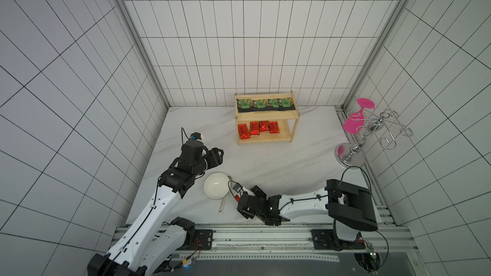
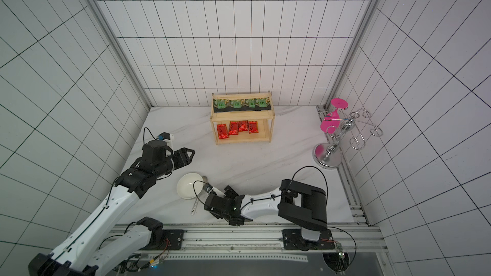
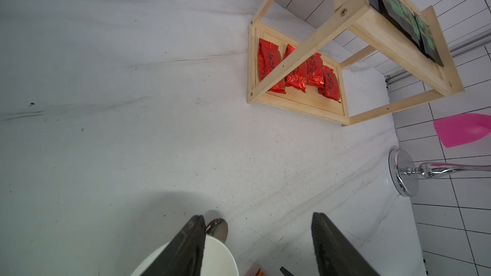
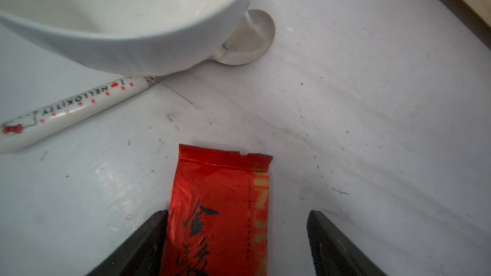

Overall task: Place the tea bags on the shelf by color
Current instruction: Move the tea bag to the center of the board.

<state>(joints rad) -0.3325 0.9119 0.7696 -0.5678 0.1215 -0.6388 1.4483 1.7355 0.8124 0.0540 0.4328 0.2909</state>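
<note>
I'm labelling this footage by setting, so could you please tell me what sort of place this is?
Most likely a robotics lab test cell: grid-lined wall panels box in a marble-look tabletop, and two robot arms stand on an aluminium rail before staged props such as the wooden shelf.

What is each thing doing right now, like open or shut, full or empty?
Right gripper: open, jaws either side of a pouch.
Left gripper: open, empty.
Light wooden two-tier shelf: upright, both boards stocked.
Four black square sachets with green centres: lying on top board.
Four shiny red foil pouches: lying on bottom board.
Fifth red foil pouch: flat on white table.
White bowl: upright, empty.
</note>
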